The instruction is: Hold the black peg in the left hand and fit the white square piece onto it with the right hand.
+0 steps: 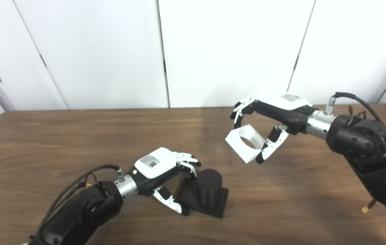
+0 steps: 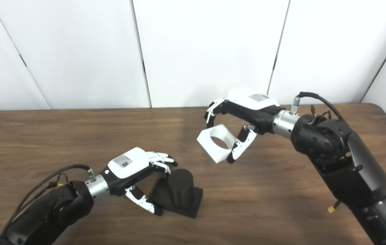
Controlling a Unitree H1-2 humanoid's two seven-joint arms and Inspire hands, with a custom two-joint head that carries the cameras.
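The black peg is a short upright cylinder on a flat black square base that rests on the wooden table, front centre. My left hand is at its left side, fingers over the base's far left edge and thumb at its near left edge, closed on the base. My right hand is shut on the white square piece, which has a round hole through it. It holds the piece tilted in the air, above and to the right of the peg, apart from it.
White wall panels stand behind the table's far edge. A small yellow connector hangs by my right arm at the right.
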